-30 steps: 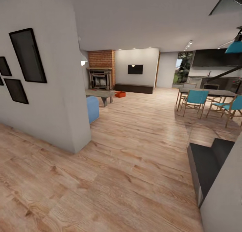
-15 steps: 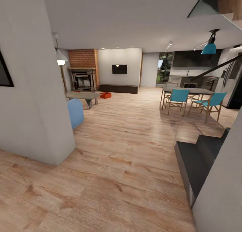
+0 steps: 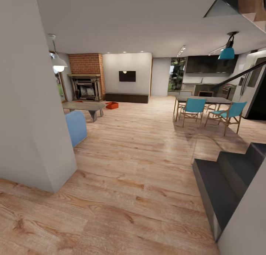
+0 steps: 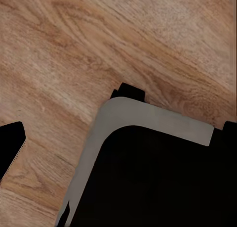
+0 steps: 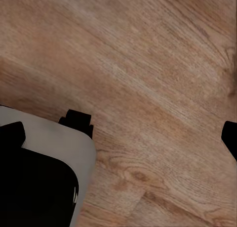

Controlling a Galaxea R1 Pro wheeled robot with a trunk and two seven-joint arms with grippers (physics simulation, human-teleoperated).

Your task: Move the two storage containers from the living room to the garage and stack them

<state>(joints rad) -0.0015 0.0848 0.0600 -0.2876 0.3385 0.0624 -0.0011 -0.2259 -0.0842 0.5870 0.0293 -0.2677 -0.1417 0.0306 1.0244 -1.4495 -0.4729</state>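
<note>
Nearest lay light wood plank flooring point(image 3: 140, 195), with a white wall corner point(image 3: 37, 136) at the left and dark steps point(image 3: 229, 181) at the right. The wrist views looked down past the robot's base point(image 4: 148, 177) at bare planks; whether either gripper was spread or pressed together could not be told. Farther on stood a blue seat point(image 3: 75, 127) and a low table point(image 3: 83, 107). Beyond it, in the living room, an orange-red storage container point(image 3: 112, 105) sat on the floor near the brick fireplace point(image 3: 87, 77), with another red shape point(image 3: 78, 100) behind the table, too small to identify. Nothing seemed moved yet; fetching, carrying and stacking all remained.

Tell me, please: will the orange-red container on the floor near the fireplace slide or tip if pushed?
The container looks low and wide, so it would probably slide rather than tip. The wood floor looks smooth, likely helping it slide. From this distance, its weight cannot be judged.
</note>
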